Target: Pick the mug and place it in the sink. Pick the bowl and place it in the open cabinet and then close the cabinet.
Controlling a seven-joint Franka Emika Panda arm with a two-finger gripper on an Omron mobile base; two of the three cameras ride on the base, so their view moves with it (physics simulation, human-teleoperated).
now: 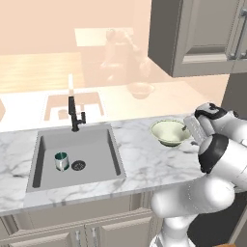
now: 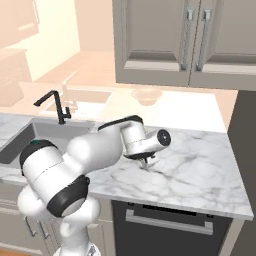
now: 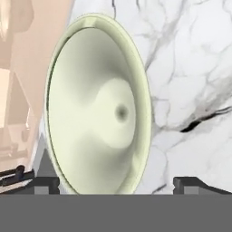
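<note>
The bowl [image 1: 169, 131] is pale green-white and sits upright on the marble counter, right of the sink [image 1: 43, 169]. In the hand view the bowl [image 3: 97, 108] looms large. My gripper [image 3: 115, 183] is open, with one fingertip on each side of the bowl's near rim. From the left base camera the gripper [image 1: 187, 129] hovers at the bowl's right edge. The teal-banded mug [image 1: 61, 161] stands in the sink basin beside the drain. The beige-grey upper cabinet [image 1: 202, 38] hangs above the counter. The cabinet [image 2: 150, 35] doors in view lie flat, with silver bar handles. In the right base view my arm hides the bowl.
A dark faucet [image 1: 75, 116] rises behind the basin. The counter [image 2: 200, 170] ends at a front edge with a dark appliance [image 2: 170, 220] beneath it. Base cabinets [image 1: 72, 231] run under the sink.
</note>
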